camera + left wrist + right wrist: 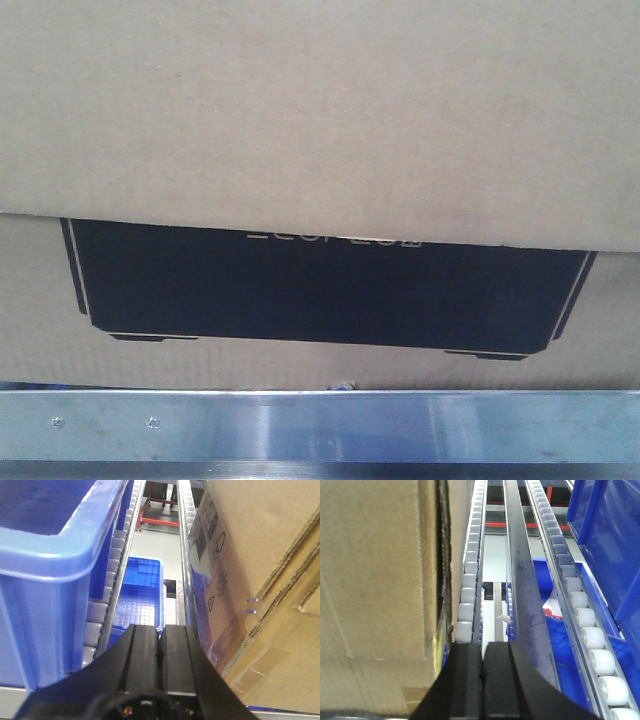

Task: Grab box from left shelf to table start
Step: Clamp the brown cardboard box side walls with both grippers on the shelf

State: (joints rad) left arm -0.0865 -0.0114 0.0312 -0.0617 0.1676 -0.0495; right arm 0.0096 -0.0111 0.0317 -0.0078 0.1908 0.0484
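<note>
The tan cardboard box (320, 110) fills the front view, its dark navy printed panel low on the near face, above the shelf's silvery metal rail (320, 425). In the left wrist view the box (265, 580) stands just right of my left gripper (160, 635), whose black fingers are pressed together with nothing between them. In the right wrist view the box (375, 575) stands just left of my right gripper (483, 652), also shut and empty. So the two grippers flank the box's sides. Neither gripper shows in the front view.
A large blue plastic bin (50, 555) stands close on the left of my left gripper, on a roller track (107, 605). Another blue bin (610, 540) rises at the right. Roller tracks (470, 570) run away from me, with blue crates (140, 595) lower down.
</note>
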